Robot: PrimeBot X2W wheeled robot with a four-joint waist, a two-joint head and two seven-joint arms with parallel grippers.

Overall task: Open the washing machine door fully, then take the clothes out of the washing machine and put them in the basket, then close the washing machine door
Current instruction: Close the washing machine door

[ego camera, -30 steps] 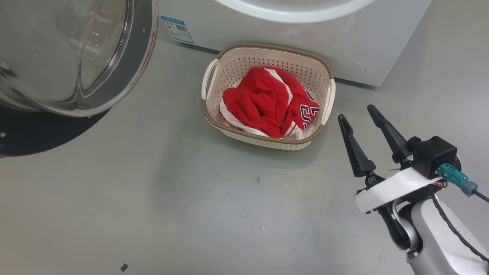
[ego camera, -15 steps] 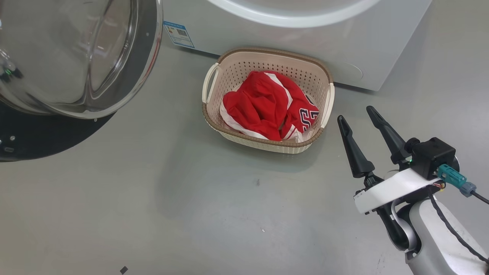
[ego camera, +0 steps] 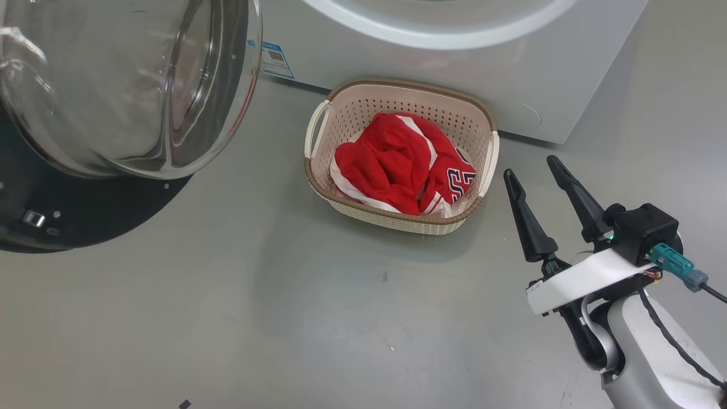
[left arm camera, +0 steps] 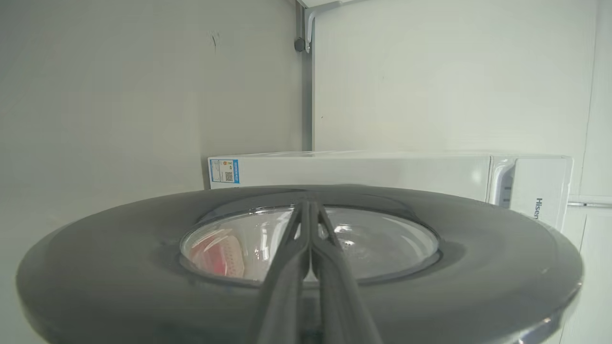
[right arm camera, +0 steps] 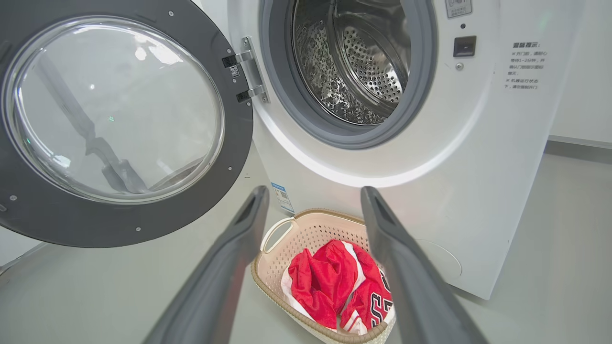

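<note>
Apparently touching the washing machine door (left arm camera: 119, 248) on its outer face, the left gripper (left arm camera: 309, 206) has its fingers pinched together; the washing machine (left arm camera: 358, 172) lies beyond. The right gripper (ego camera: 529, 166), spread wide, hangs beside the basket (ego camera: 406, 82) of red jerseys (ego camera: 392, 165).

The clothes (ego camera: 397, 170) are bright red with white trim and navy numbers outlined in white. The basket (ego camera: 392, 105) is cream, dotted with rows of holes, under a brown woven-look rim. The washing machine (ego camera: 511, 74) is white with a small blue sticker (ego camera: 276, 58), a grey gasket (right arm camera: 276, 71) and a perforated steel drum (right arm camera: 368, 62) — the washing machine door (right arm camera: 143, 224) has a glossy grey-black rim round clear glass — and the floor (ego camera: 284, 318) is plain grey.
</note>
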